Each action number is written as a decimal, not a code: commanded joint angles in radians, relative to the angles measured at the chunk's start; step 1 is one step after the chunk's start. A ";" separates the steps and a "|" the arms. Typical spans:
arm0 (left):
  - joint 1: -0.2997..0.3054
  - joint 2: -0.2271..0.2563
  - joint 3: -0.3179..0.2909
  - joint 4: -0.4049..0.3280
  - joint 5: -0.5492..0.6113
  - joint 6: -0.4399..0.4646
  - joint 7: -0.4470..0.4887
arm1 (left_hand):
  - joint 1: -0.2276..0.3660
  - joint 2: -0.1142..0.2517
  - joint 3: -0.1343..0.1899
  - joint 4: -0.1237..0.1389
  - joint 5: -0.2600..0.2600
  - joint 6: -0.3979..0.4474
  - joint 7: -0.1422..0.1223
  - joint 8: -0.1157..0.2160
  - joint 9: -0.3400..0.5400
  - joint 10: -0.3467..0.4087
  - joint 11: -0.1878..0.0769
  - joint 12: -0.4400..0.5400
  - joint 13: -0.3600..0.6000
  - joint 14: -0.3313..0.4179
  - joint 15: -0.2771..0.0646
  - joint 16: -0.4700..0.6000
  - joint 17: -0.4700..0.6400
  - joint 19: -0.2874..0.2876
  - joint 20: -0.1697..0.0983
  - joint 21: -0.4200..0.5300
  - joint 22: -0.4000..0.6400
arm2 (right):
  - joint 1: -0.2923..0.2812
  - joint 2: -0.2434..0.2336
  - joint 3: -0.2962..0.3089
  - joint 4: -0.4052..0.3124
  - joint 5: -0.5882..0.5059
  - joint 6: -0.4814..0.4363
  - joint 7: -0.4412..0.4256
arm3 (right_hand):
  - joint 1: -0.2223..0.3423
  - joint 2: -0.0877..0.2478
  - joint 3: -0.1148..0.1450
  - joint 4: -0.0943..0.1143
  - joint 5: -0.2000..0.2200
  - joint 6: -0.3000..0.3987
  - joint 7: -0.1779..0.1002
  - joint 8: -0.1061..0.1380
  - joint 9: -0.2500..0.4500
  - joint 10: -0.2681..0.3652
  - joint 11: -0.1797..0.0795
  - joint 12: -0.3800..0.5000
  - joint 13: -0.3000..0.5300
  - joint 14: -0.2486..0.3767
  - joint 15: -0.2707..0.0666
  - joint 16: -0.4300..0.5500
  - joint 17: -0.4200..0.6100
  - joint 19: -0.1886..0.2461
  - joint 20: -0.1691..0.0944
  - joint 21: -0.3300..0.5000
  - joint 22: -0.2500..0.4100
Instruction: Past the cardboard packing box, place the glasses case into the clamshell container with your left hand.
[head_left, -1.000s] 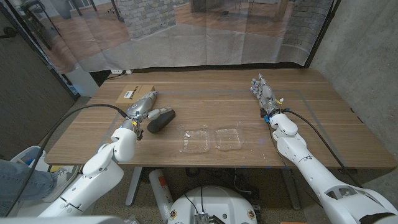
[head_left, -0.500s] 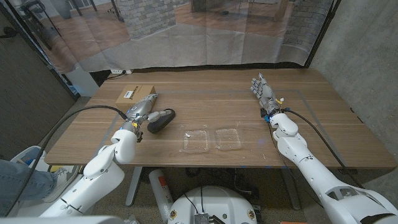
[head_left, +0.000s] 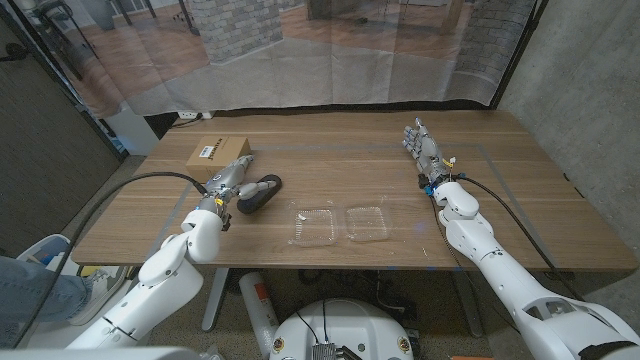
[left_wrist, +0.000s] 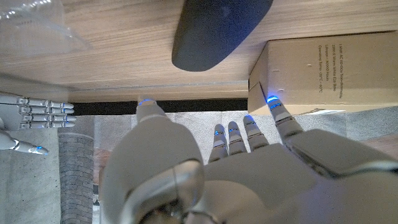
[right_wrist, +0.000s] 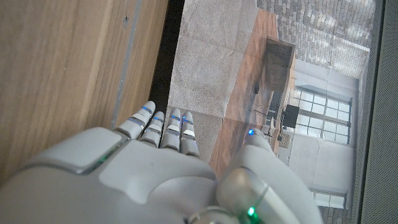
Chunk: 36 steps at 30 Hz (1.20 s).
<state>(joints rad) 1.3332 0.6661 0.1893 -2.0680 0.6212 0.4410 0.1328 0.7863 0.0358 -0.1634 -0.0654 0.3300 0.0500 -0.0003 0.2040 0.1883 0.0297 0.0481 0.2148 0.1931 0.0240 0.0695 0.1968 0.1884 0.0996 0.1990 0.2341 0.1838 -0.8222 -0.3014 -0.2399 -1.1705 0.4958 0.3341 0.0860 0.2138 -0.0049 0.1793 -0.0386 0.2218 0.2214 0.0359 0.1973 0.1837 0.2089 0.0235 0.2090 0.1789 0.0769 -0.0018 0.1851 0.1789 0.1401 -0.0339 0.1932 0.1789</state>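
— Since a second ago our left hand (head_left: 228, 177) has barely moved, sinking only slightly; before, its fingers were by the glasses case's near end, and they still are. The case itself has hardly shifted.

— Are we holding anything there?

— No. From the left wrist we see our fingers (left_wrist: 231, 138) apart and reaching forward with nothing between them. The dark case (left_wrist: 216, 30) lies just past the fingertips, and the cardboard packing box (left_wrist: 326, 73) touches, or nearly touches, the outermost fingertip; we cannot tell which.

— And the clamshell container?

— It (head_left: 340, 224) lies open on the wooden table (head_left: 330, 160), well beyond the case from our left fingers, toward the table's middle. Both halves show nothing but clear plastic. A corner of it (left_wrist: 37, 28) also shows from the left wrist.

— Our right hand?

— It (head_left: 421, 145) has stayed where it was, well apart from the container, fingers straight and spread slightly, holding nothing. From the right wrist its fingers (right_wrist: 163, 129) reach past the table's far edge.
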 joint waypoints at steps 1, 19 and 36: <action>-0.026 0.002 0.021 0.024 -0.021 0.016 -0.021 | 0.010 -0.002 -0.005 -0.001 0.005 0.003 -0.006 -0.001 0.005 -0.001 0.006 0.000 0.006 0.002 0.003 0.004 0.006 -0.001 0.007 0.003 0.002 | 0.009 0.008 -0.001 0.016 -0.002 0.002 0.001 | 0.001 0.012 0.004 -0.007 0.000 0.005 -0.004 -0.002 0.005 0.006 -0.002 0.000 0.004 0.004 0.002 0.000 0.002 -0.004 -0.018 0.004 0.003; -0.060 0.003 0.065 0.041 -0.035 0.035 -0.044 | 0.020 0.001 -0.004 -0.005 0.006 0.012 -0.007 0.002 0.005 0.006 0.002 0.003 0.006 0.006 0.004 0.005 0.007 0.005 0.009 0.001 0.002 | 0.011 0.015 0.002 0.029 0.001 0.011 0.005 | 0.001 0.013 0.003 -0.008 -0.001 0.004 -0.004 -0.002 0.005 0.006 -0.003 0.001 0.004 0.005 0.002 0.000 0.002 -0.005 -0.018 0.004 0.003; -0.075 0.014 0.087 0.041 -0.048 0.061 -0.074 | 0.040 0.012 -0.001 -0.011 0.004 0.032 -0.008 0.008 0.006 0.031 -0.006 0.011 0.008 0.049 -0.001 0.020 0.009 0.052 0.011 0.015 0.006 | 0.019 0.028 0.001 0.054 0.001 0.020 0.013 | 0.000 0.014 0.002 -0.009 -0.001 0.005 -0.004 -0.002 0.005 0.005 -0.004 0.000 0.004 0.005 0.002 0.000 0.002 -0.005 -0.017 0.004 0.003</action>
<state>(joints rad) 1.2721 0.6726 0.2585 -2.0294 0.5802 0.4874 0.0795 0.8146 0.0482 -0.1617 -0.0719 0.3300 0.0687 -0.0105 0.2040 0.1883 0.0477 0.0410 0.2187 0.1979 0.0618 0.0670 0.2113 0.1932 0.1433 0.2060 0.2410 0.1862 -0.8075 -0.2817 -0.2389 -1.1308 0.4957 0.3476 0.0941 0.2057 0.0032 0.1765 -0.0414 0.2219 0.2214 0.0359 0.1973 0.1837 0.2089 0.0235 0.2090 0.1789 0.0768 -0.0018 0.1851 0.1789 0.1401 -0.0339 0.1932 0.1789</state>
